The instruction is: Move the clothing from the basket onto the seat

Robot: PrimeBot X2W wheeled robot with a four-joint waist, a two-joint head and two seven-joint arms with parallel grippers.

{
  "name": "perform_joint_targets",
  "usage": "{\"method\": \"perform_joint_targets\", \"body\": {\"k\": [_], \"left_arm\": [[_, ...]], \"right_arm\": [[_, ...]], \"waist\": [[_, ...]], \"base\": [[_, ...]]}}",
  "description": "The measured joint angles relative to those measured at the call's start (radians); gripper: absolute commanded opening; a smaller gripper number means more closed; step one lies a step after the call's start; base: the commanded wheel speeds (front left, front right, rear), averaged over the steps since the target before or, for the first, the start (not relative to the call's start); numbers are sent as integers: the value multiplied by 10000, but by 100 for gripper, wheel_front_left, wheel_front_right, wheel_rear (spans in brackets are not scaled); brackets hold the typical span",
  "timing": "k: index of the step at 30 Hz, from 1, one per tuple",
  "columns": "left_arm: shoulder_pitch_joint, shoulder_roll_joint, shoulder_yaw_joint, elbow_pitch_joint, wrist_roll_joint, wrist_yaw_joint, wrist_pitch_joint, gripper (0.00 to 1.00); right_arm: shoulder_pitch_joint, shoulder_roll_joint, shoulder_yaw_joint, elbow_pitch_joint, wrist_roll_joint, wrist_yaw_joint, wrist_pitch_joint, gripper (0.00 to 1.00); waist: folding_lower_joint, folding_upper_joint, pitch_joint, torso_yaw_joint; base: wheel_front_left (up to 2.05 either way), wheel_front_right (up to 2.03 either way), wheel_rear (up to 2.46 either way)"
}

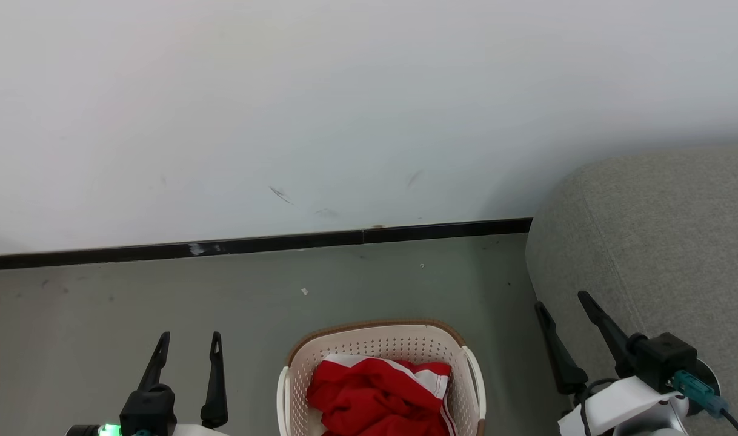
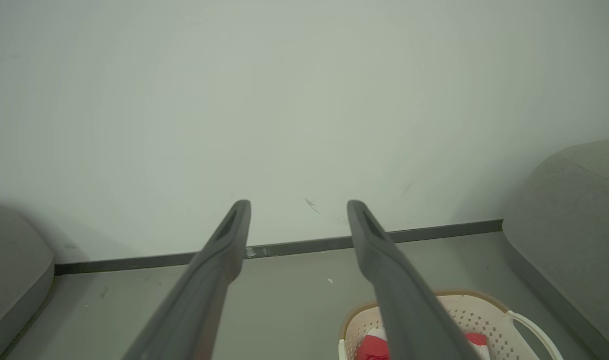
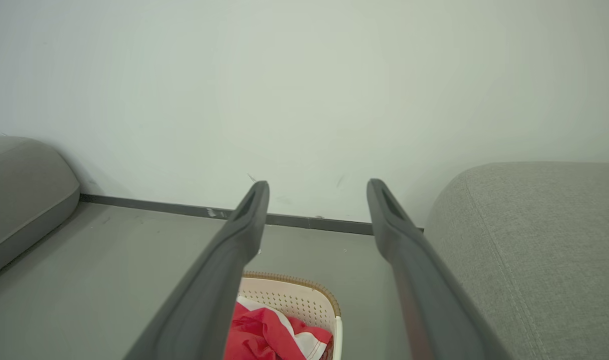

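Hovering wide and empty, the left gripper (image 1: 190,339) and right gripper (image 1: 561,301) were beside the basket (image 1: 375,327); a weak pinch could drop the red jersey (image 1: 375,393).

Open floor (image 1: 163,290) is stretching ahead of my left gripper (image 1: 190,335) up to the wall (image 1: 345,121), giving me room to swing there. The basket (image 1: 375,325) is sitting between my grippers with its top open, so I am finding a way straight down to the clothing (image 1: 369,393). The seat (image 1: 648,242) is crowding my right gripper (image 1: 559,299) on its outer side. Another grey cushion (image 3: 24,190) is bounding the far left.
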Motion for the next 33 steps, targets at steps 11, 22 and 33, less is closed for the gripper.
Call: {"method": "perform_joint_targets", "body": {"k": [11,22,33], "left_arm": [[0,6,46,2,2,-2,0,100],[0,309,13,169,144,-13,0,100],[-356,556,-385,606,558,-276,44,100]], "right_arm": [[7,0,27,-13,10,0,0,100],[15,2,207,-59,-2,0,0,100],[14,4,150,-272,-144,0,0,100]], "waist": [[0,0,143,1],[0,0,457,2],[-1,0,1028,-67]], "base": [[0,0,0],[0,0,0],[0,0,0]]}}
